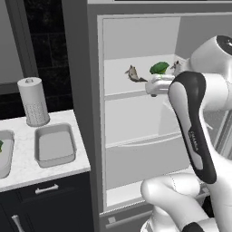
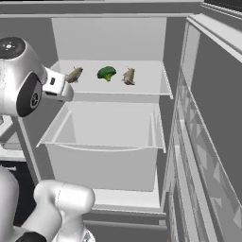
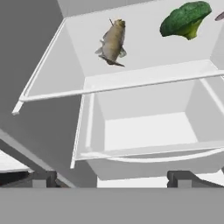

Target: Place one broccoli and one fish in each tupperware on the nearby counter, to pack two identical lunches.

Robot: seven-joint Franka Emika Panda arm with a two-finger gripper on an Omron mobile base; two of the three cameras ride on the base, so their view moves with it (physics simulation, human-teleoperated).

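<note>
On the upper shelf of the open fridge lie a brown fish (image 3: 113,41), a green broccoli (image 3: 186,18) to its right, and a second fish (image 2: 128,76) beyond that. My gripper (image 3: 113,179) is open and holds nothing; it hovers in front of and below this shelf, nearest the first fish (image 1: 132,74). One grey tupperware (image 1: 55,145) sits bare on the marble counter (image 1: 27,170) left of the fridge. A second tupperware (image 1: 4,154) is cut off by the left frame edge, with a bit of green in it.
A perforated paper towel holder (image 1: 32,102) stands at the back of the counter. Below the shelf a white fridge drawer (image 3: 144,131) stands pushed in. The fridge door (image 2: 212,118) hangs open on the right. Dark cabinet fronts (image 1: 50,199) are under the counter.
</note>
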